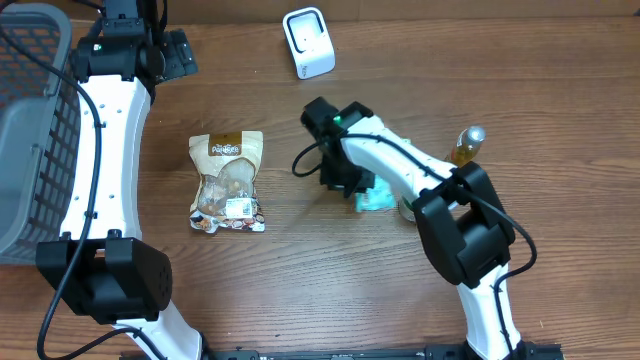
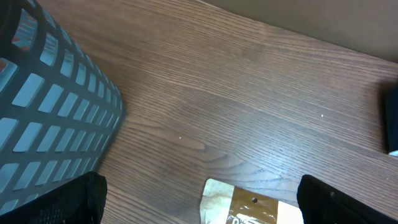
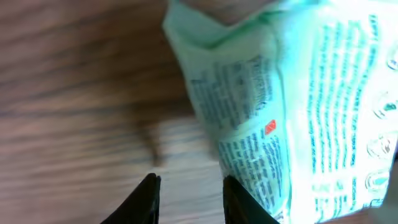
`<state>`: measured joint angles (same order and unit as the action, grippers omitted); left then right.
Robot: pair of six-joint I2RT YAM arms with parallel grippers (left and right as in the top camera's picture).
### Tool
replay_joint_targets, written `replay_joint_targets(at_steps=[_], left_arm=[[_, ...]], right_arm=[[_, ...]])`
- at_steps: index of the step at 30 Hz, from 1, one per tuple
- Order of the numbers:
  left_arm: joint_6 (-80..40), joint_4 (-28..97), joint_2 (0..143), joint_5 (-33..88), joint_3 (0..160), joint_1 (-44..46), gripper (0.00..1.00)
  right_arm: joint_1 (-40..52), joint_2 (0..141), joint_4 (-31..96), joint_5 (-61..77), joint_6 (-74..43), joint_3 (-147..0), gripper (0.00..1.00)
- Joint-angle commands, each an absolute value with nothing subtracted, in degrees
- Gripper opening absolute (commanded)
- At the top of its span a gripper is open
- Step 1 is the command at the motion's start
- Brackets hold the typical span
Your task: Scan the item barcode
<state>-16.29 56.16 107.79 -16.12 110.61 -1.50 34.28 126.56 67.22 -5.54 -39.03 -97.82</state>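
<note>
A pale green packet (image 3: 311, 112) printed with small text lies on the table, partly under my right arm in the overhead view (image 1: 378, 198). My right gripper (image 3: 189, 199) hangs low just left of it, its jaws a narrow gap apart with only bare wood between them. The right finger (image 3: 242, 202) is against the packet's edge. A white barcode scanner (image 1: 308, 42) stands at the table's far edge. My left gripper (image 1: 178, 55) hovers wide open at the back left, holding nothing. Its wrist view shows the top of a brown snack bag (image 2: 249, 208) below it.
The brown snack bag (image 1: 227, 182) lies left of centre. A grey mesh basket (image 1: 30, 130) fills the left edge, seen close in the left wrist view (image 2: 50, 106). A small amber bottle (image 1: 467, 145) stands right of the packet, beside my right arm.
</note>
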Motion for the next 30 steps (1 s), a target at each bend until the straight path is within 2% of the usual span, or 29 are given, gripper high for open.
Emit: replay_joint_targets(at_steps=[1,6,8,13,14,17,22,28,29,30], left_arm=[[-16.3,56.3,108.5,-16.9,110.7,-1.1,0.99],[-16.3,56.3,108.5,-16.9,110.7,-1.1,1.0],[-16.3,56.3,108.5,-16.9,110.7,-1.1,1.0],[-16.3,56.3,108.5,-16.9,110.7,-1.1,1.0],[-16.3,56.3,108.5,-16.9,110.7,-1.1,1.0],[-16.5,55.4,108.5,-16.1,110.7,-1.1,0.99],[-16.9,55.5,108.5,-14.4,110.7,-1.1,1.0],[-15.2,64.3,108.5,-10.9,110.7,-1.1,1.0],[-14.9,66.0,108.5,-10.9,110.7,-1.2,0.95],[-15.0,67.8,108.6,-10.9,110.6,-1.2,0.79]], right_arm=[[31.9,126.3,67.3,-8.1,-36.7,-98.3,0.3],[31.7,126.3,70.1,-7.2,-28.6,-103.1,0.3],[32.2,126.3,71.5,-2.8,-21.1,-108.0,0.31],[32.7,126.3,68.4,9.3,-16.2,-112.5,0.47],[32.7,126.3,67.3,11.2,-16.2,-112.5,0.54],[32.7,126.3,64.5,15.2,-16.2,-112.5,0.66],[32.7,126.3,64.7,15.7,-16.2,-112.5,0.69],[31.9,126.3,66.6,15.6,-14.7,-112.5,0.7],[31.8,126.3,66.8,15.5,-14.4,-112.5,0.7],[31.7,126.3,66.8,15.5,-14.5,-112.5,0.7]])
